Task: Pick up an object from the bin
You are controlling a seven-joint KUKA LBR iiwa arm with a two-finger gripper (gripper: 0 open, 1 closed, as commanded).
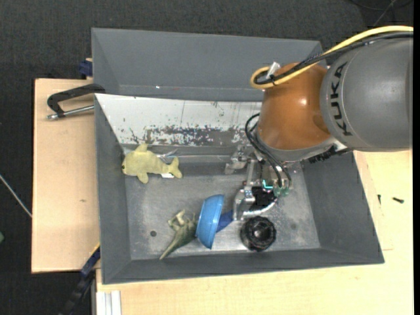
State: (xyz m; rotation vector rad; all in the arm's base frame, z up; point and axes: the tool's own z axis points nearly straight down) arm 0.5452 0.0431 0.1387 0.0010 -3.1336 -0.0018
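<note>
Currently the pincer (254, 205) is seen low over the floor of the bin (335, 195), front right of centre. A blue oval dish (210, 222) lies just to its left and a black round knob-like piece (258, 233) just below it in the view. Contact with either cannot be confirmed, and whether the pincer is released or clenched cannot be told, as the tip is masked by wrist hardware and cables. Nothing is seen held. The blue oval dish is judged hard moulded plastic: light, stiff, glossy, likely slippery. It appears tilted up on edge, so the raised thin rim is best taken across the short axis. The black round knob-like piece looks matte and stepped, probably rubber or plastic, small and denser. Better grip is expected across its diameter, though it may roll if nudged. A green toy dinosaur (180, 231) lies just left of the dish; it is judged rigid, with a thin tail. A pale yellow soft toy (149, 164) lies well apart by the back wall and is judged squashy, easily pinched anywhere. The bin floor is scuffed bare metal, so sliding under a glancing push is to be expected.
</note>
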